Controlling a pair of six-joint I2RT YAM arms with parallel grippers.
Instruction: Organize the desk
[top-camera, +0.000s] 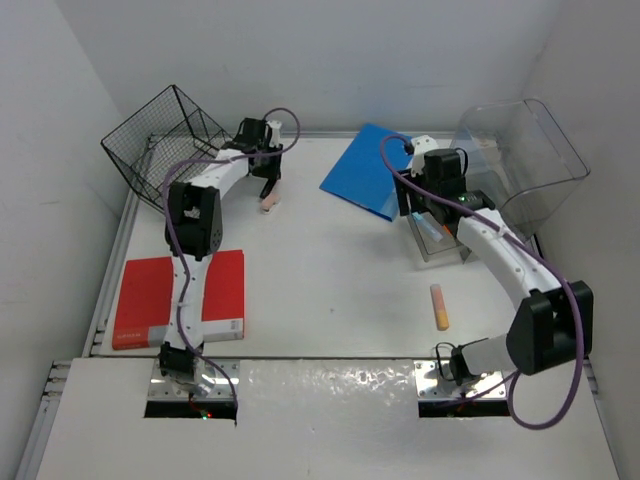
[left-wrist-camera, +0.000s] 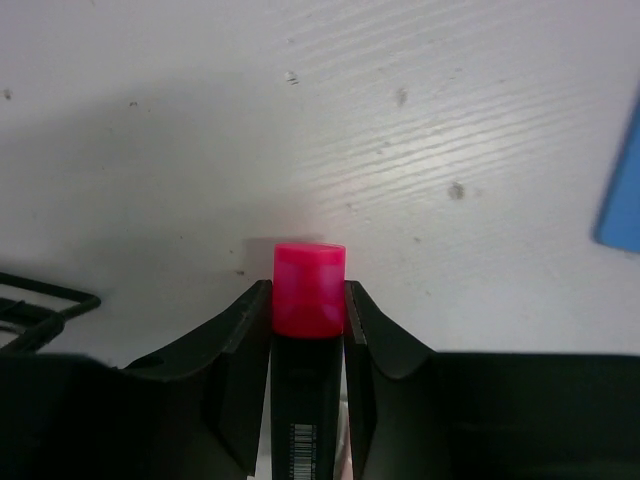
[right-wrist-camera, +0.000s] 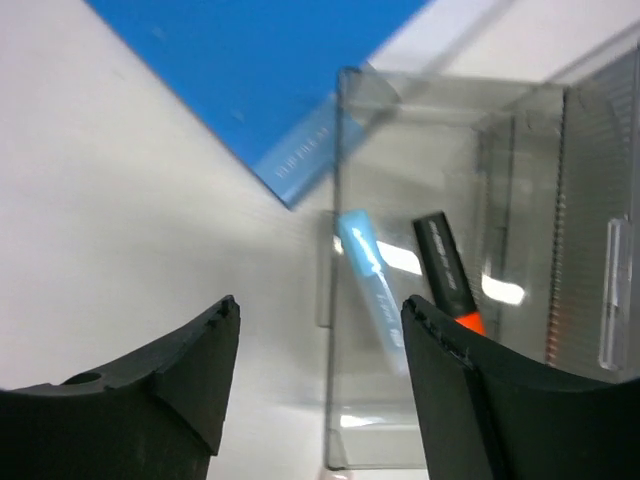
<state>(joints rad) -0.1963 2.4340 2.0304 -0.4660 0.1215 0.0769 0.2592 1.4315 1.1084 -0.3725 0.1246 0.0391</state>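
Observation:
The white desk (top-camera: 330, 270) carries scattered items. My left gripper (top-camera: 270, 186) is at the far left-centre, shut on a black highlighter with a pink cap (top-camera: 270, 201). In the left wrist view the cap (left-wrist-camera: 310, 290) sticks out between the fingers of the gripper (left-wrist-camera: 310, 302), just above the desk. My right gripper (top-camera: 428, 208) is open and empty over a small clear holder (top-camera: 441, 243). In the right wrist view the gripper (right-wrist-camera: 320, 312) is open above the holder (right-wrist-camera: 345, 400), which contains a light-blue pen (right-wrist-camera: 368, 275) and a black marker with an orange end (right-wrist-camera: 448, 270).
A black wire basket (top-camera: 165, 140) sits tilted at the far left corner. A blue folder (top-camera: 368, 170) lies at the far centre. A large clear bin (top-camera: 520, 160) stands at the far right. A red book (top-camera: 180, 295) lies near left. An orange highlighter (top-camera: 439, 306) lies near right.

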